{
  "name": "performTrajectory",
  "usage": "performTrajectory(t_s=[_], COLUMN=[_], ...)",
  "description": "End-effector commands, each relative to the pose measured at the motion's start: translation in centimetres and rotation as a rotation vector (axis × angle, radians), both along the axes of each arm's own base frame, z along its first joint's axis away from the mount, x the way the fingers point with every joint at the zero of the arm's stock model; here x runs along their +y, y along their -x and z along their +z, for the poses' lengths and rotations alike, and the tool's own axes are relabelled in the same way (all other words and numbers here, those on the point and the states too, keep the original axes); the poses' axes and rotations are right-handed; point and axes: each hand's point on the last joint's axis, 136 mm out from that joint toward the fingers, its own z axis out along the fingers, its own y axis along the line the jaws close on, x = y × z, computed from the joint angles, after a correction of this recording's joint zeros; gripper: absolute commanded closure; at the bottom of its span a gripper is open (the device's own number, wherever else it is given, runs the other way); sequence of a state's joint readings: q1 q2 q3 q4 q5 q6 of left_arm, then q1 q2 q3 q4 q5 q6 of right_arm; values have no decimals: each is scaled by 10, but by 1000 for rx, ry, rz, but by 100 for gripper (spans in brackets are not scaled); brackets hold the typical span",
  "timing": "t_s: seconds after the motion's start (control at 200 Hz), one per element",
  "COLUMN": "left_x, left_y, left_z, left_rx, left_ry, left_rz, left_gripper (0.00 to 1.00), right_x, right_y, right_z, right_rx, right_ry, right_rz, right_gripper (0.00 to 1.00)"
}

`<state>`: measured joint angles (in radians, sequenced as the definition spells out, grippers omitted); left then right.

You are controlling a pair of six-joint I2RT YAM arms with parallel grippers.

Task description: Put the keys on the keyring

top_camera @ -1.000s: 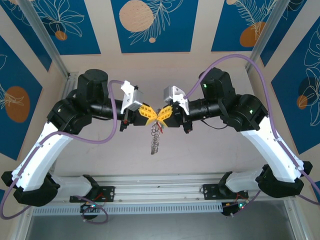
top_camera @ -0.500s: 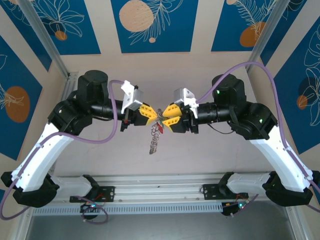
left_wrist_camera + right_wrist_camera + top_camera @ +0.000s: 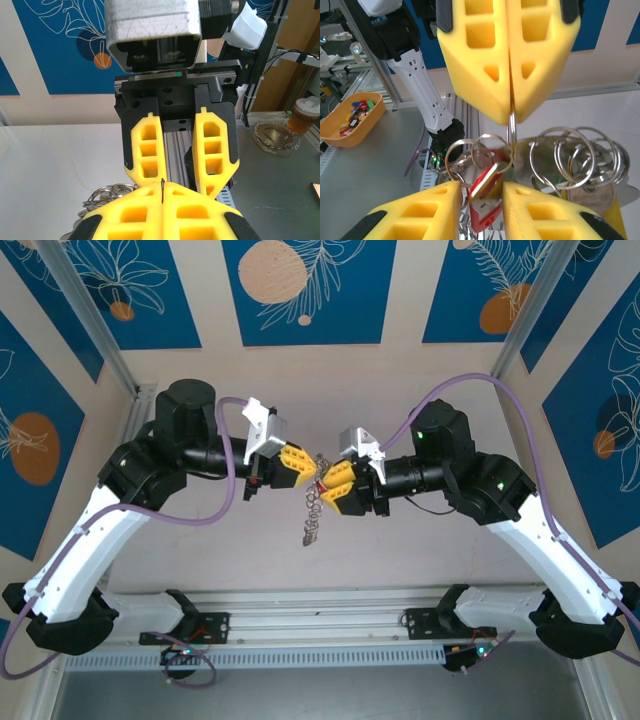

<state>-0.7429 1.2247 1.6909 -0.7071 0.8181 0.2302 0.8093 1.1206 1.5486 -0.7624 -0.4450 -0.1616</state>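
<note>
**Top external view.** Found left gripper (image 3: 303, 466) and right gripper (image 3: 333, 487) meeting nose to nose, raised above the table (image 3: 420, 540). Noted the keyring (image 3: 312, 515) hanging as a grey chain from the meeting point. Cannot tell whether its lower end touches the tabletop.

**Left wrist view.** Found left gripper (image 3: 163, 192) with fingers pressed together, pinching a thin wire of the keyring (image 3: 107, 194) edge-on in the seam. Noted right gripper (image 3: 179, 172) directly opposite, fingers standing apart with a clear gap.

**Right wrist view.** Confirmed left gripper (image 3: 511, 117) clamped on one ring wire of the keyring (image 3: 560, 155). Found right gripper (image 3: 481, 192) partly spread, with the key (image 3: 485, 215) lying tilted in the gap, red head low, blade angled up toward the held ring. Found no firm pinch on the key. Cannot tell whether the blade touches either finger. Appears to hang among the small loops; cannot confirm threading because of overlapping rings.

**Assessment.** Judged to be the threading step, probably at or near release of the key. Next move calls for keeping the left pinch firm, then either backing the right gripper straight off or re-pinching the key to work it further round the wire. Calls for small, slow travel to avoid dragging the ring out of the clamp.
</note>
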Motion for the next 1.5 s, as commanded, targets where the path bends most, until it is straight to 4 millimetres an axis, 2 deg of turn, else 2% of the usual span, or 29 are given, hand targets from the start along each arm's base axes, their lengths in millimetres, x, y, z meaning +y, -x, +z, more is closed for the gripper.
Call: performTrajectory(t_s=[0.0, 0.435, 0.56, 0.69, 1.005, 1.125, 1.35, 1.496], left_x=[4, 5, 6, 7, 8, 6, 5, 4], left_y=[11, 13, 14, 13, 6, 4, 3, -3], left_z=[17, 18, 20, 18, 10, 5, -2, -14], left_rx=[-32, -35, -40, -40, -58, -55, -63, -61], left_ry=[58, 62, 66, 64, 42, 29, 13, -15], left_rz=[-27, -32, -30, -23, 14, 18, 11, 32], left_gripper=[100, 100, 100, 100, 100, 100, 100, 100], right_x=[3, 9, 8, 2, -22, -28, -30, -24], right_y=[-1, -5, -7, -4, 6, 2, -6, -13], right_z=[4, -2, 1, 7, 23, 30, 46, 51], right_rx=[5, 9, -5, -36, -95, -127, -171, -164], right_ry=[-31, -25, -29, -43, -23, -17, -19, 1], right_rz=[9, 19, 4, -3, -58, -97, -142, -148], right_gripper=[72, 76, 91, 100, 100, 100, 100, 100])
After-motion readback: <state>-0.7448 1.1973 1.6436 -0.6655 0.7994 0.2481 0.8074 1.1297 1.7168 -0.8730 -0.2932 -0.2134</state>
